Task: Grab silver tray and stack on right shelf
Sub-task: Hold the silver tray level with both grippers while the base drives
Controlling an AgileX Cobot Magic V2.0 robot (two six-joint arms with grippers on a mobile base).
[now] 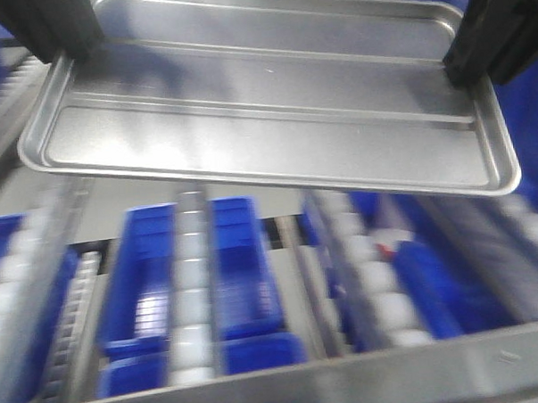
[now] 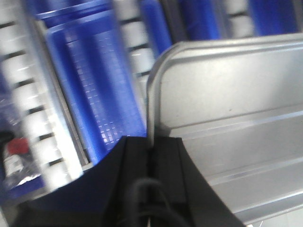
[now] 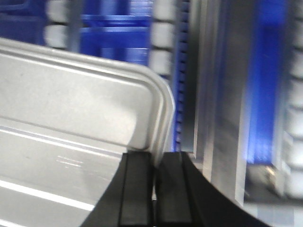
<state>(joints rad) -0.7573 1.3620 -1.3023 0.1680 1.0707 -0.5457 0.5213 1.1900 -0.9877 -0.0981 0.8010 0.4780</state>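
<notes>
Two grips, one per short side: my left end effector [image 2: 151, 150] and right end effector [image 3: 154, 163] were each clamped on the rim of the silver tray [image 1: 265, 112] so it wouldn't tip. It hung above the right shelf [image 1: 392, 370], not touching it. Shiny, shallow, rounded corners, two long floor ridges.

Bright light glares softly off the silver tray [image 1: 276, 152], while motion blur smears the rollers [image 1: 191, 290] and blue bins [image 1: 143, 292].

The shiny, shallow silver tray [image 1: 265, 121], round-cornered with two long floor ridges, is held slightly tilted in the air above the right shelf [image 1: 380, 290] of white roller tracks.
</notes>
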